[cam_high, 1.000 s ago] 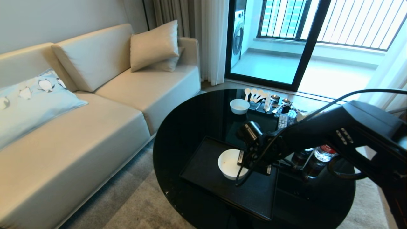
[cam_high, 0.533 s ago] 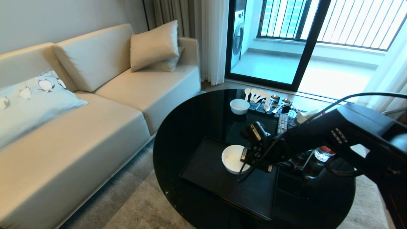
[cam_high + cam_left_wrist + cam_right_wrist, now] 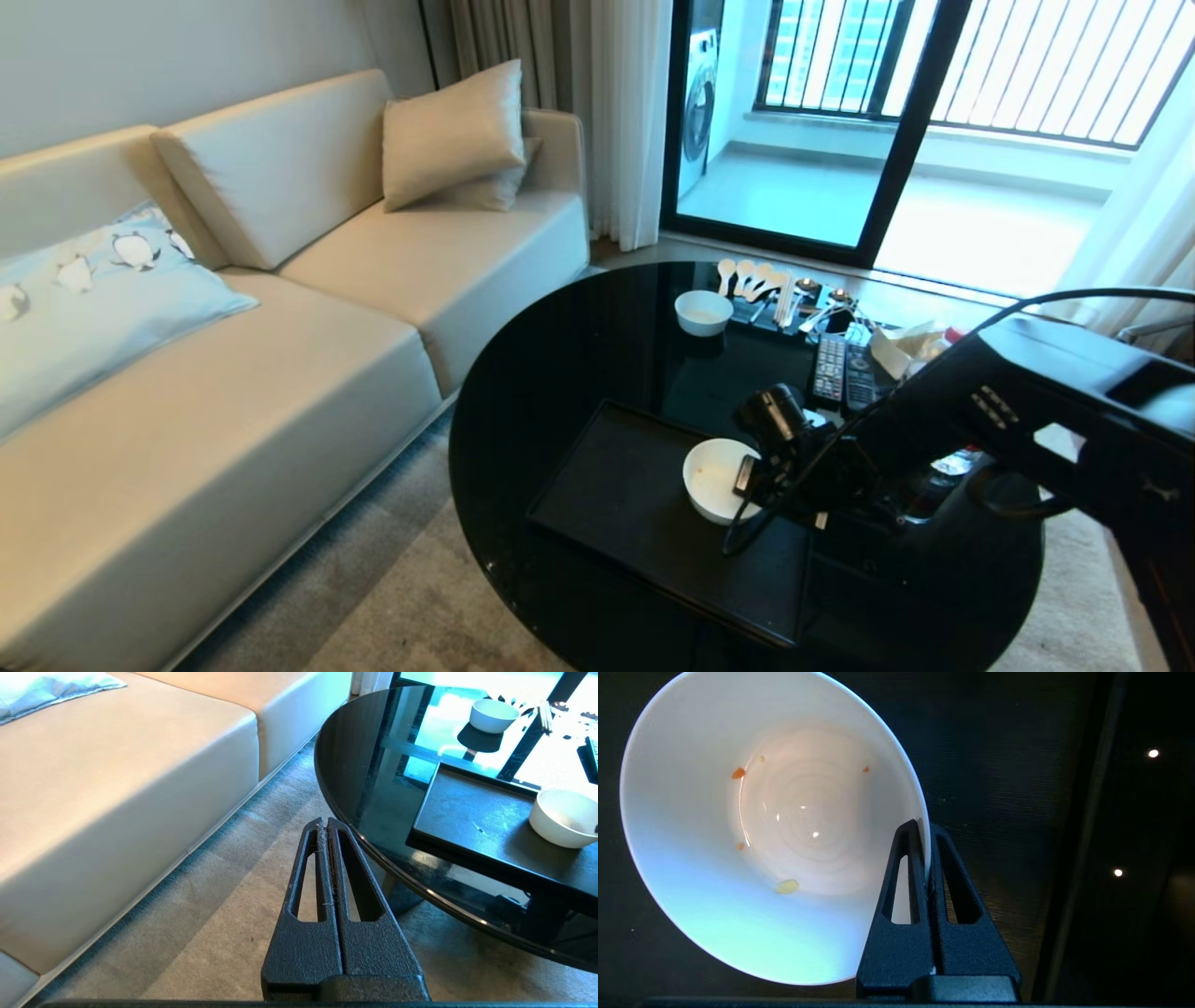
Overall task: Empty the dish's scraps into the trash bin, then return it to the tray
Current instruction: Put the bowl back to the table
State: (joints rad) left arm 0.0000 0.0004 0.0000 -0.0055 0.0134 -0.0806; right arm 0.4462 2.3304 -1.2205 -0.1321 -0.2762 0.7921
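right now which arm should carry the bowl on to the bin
Right. Its fingers are already clamped on the bowl rim, scraps inside, over the tray. The left gripper hangs shut off the table. No bin in view.

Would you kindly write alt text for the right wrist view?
The right gripper is shut on the rim of the dish, a white bowl holding a few small orange and pale yellow scraps, above the dark tray.

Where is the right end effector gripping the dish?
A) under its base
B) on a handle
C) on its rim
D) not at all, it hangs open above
C: the right end effector is shut on the dish rim, one finger inside the wall and one outside, over the tray.
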